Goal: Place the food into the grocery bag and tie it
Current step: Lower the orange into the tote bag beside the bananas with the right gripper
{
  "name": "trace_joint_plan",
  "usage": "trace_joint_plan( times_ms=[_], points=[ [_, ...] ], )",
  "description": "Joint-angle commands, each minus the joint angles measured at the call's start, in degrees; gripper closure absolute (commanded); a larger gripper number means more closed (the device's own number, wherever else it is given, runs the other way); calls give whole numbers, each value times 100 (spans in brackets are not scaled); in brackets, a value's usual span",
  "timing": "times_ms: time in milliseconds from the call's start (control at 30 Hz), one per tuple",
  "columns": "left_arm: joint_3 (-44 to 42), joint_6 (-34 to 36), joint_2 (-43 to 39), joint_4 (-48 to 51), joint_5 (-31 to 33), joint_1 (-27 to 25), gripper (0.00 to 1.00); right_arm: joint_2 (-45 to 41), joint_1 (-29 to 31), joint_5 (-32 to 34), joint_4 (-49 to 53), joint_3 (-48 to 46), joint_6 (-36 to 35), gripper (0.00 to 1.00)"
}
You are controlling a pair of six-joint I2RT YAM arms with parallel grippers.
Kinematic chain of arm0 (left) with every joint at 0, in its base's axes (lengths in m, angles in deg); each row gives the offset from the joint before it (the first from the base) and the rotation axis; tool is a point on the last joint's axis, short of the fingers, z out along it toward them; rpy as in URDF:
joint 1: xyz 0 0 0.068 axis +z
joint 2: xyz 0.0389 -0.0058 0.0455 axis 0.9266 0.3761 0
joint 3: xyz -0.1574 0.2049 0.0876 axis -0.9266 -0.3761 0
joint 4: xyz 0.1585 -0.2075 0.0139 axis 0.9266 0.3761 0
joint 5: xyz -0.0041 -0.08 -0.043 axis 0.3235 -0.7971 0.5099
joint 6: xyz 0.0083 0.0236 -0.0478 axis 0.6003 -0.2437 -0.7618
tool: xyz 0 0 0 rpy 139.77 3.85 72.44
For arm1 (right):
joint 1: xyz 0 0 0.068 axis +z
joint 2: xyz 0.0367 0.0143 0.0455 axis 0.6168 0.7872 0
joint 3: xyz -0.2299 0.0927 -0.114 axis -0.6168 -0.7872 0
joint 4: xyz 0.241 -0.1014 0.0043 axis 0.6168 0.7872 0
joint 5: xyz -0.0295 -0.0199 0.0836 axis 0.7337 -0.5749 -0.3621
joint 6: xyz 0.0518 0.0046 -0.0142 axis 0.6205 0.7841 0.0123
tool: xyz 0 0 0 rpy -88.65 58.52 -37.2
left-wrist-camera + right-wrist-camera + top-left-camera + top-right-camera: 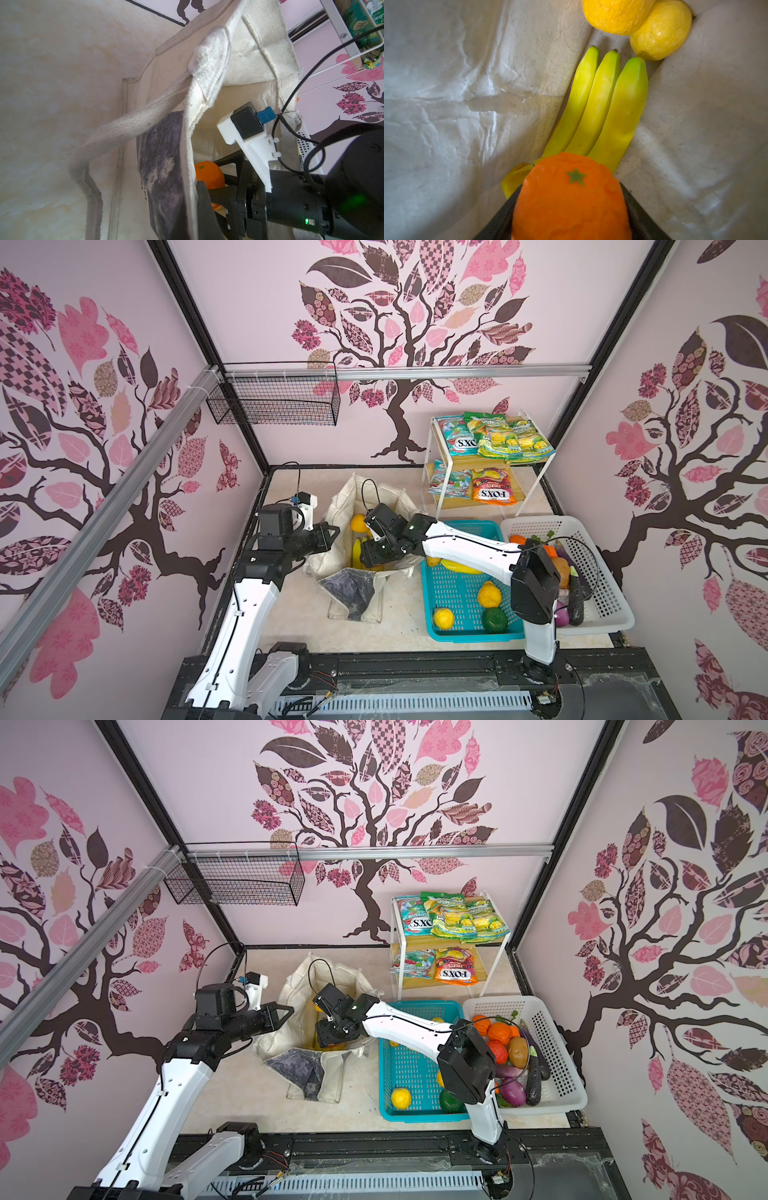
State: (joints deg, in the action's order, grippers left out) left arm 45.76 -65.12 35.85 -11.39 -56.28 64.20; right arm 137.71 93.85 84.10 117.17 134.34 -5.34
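The cream grocery bag (343,506) (297,986) stands open in the middle of the floor, its grey-blue painted side (160,158) folded outward. My left gripper (332,531) (197,193) is shut on the bag's left rim; one finger is hidden behind the cloth. Reaching down inside the bag, my right gripper (368,559) (570,224) is shut on an orange (571,197) (208,174). On the bag's bottom below it lie yellow bananas (602,108) (356,551), a yellow-orange fruit (616,14) and a lemon (660,31).
A teal basket (457,526) right of the bag holds yellow fruits (489,594) and a green one (494,620). A white basket (602,572) of vegetables stands beside it. Snack packets (494,437) lie on a white rack (428,472) at the back right. A wire basket (274,404) hangs on the wall.
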Motion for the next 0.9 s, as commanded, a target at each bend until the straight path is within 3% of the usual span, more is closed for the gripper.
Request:
trace_joint_plan(
  times_ms=[0, 533, 767, 833, 867],
  points=[
    [-123, 24, -25, -166, -95, -19, 100, 247, 15, -58, -37, -26, 48, 38],
    [-127, 17, -11, -166, -102, -21, 100, 942, 22, -133, -37, 37, 26, 32],
    [-128, 17, -1, -175, -109, -24, 100, 1127, 18, -134, 219, 316, 12, 18],
    [-133, 17, 20, -175, -107, -20, 100, 1051, 14, -171, 213, 325, 2, 4],
    [-127, 17, 16, -171, -102, -16, 100, 969, 21, -146, 188, 311, -2, 2]
  ],
)
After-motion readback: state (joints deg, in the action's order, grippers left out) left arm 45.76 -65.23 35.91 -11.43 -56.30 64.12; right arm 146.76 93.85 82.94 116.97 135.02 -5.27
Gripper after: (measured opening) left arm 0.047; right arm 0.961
